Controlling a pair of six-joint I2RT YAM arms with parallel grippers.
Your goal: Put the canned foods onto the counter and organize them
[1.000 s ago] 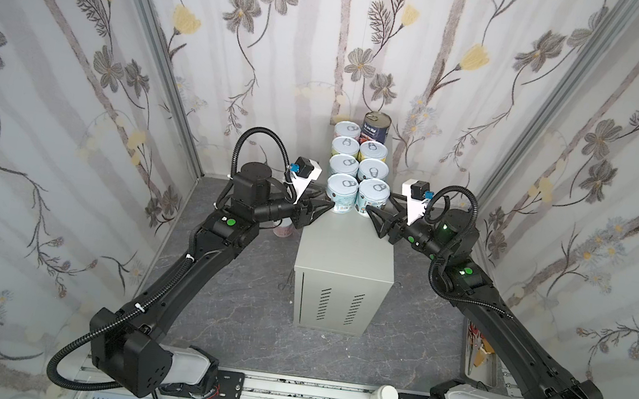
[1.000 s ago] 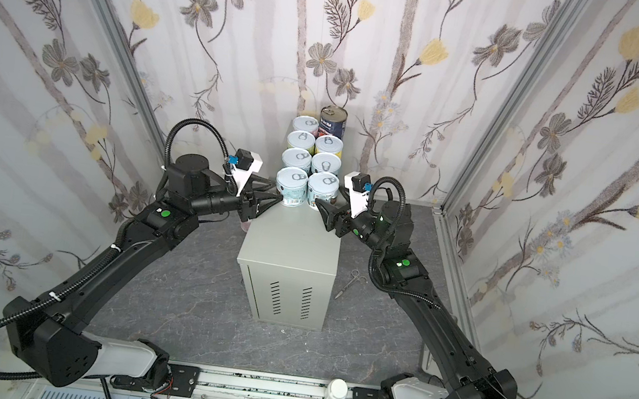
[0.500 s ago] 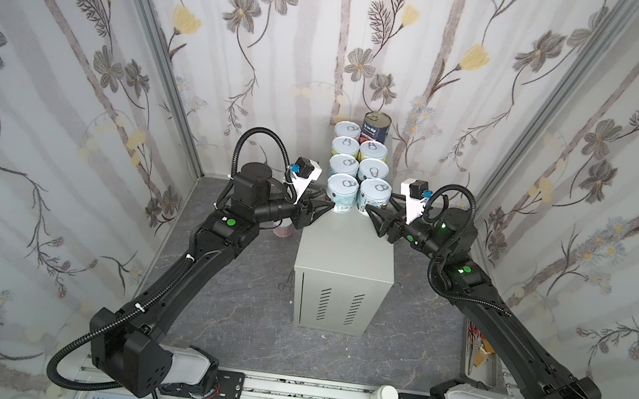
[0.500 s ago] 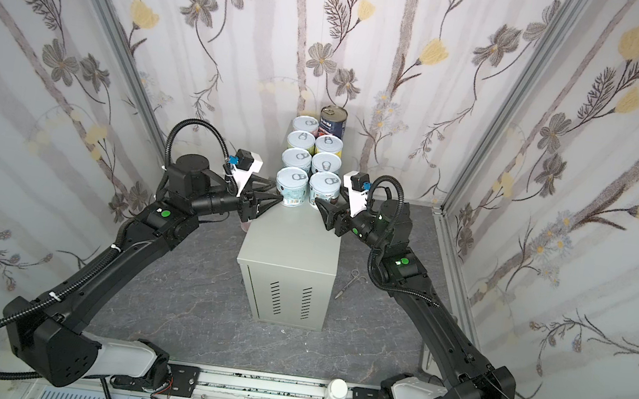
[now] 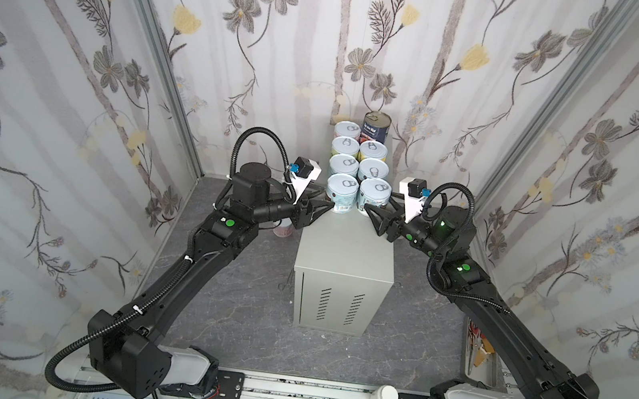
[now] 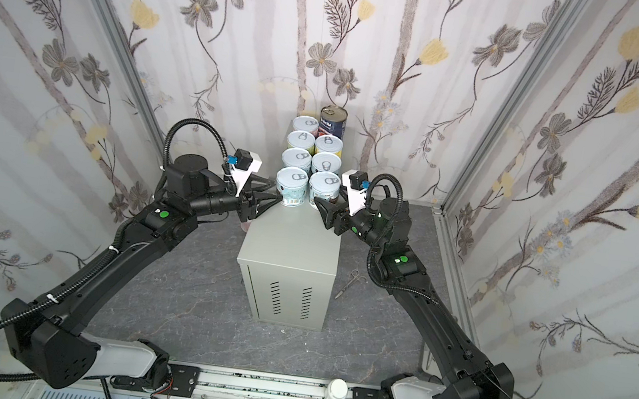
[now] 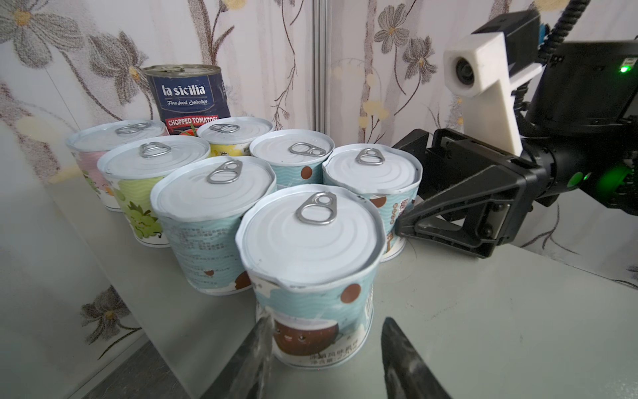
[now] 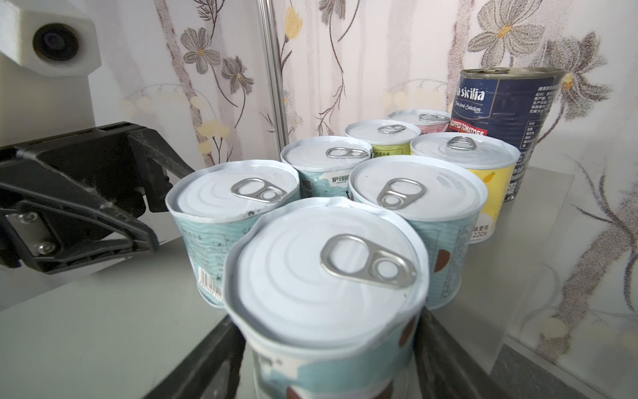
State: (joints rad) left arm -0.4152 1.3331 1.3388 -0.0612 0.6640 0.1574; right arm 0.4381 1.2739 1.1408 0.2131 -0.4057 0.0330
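Several short pull-tab cans stand in two rows on the grey counter (image 5: pixel 346 250), with a taller dark-blue tomato can (image 5: pixel 376 126) at the back. My left gripper (image 5: pixel 325 206) (image 7: pixel 324 323) is half open at the base of the front left blue can (image 7: pixel 310 248) (image 5: pixel 342 190), which rests on the counter. One finger (image 7: pixel 257 345) lies against its label. My right gripper (image 5: pixel 368 211) (image 8: pixel 326 321) stands open round the front right blue can (image 8: pixel 324 276) (image 5: pixel 374 191). Its fingers (image 8: pixel 207 359) sit close along both sides of that can.
A pink item (image 5: pixel 284 230) sits on the dark floor left of the counter, partly under the left arm. Scissors (image 6: pixel 348 284) lie on the floor to the counter's right. A white bottle (image 5: pixel 384 397) stands on the front rail. A tool tray (image 5: pixel 478 351) is at the right wall.
The right gripper's jaws have narrowed round the front right can. Both arms and all cans stay where they were.
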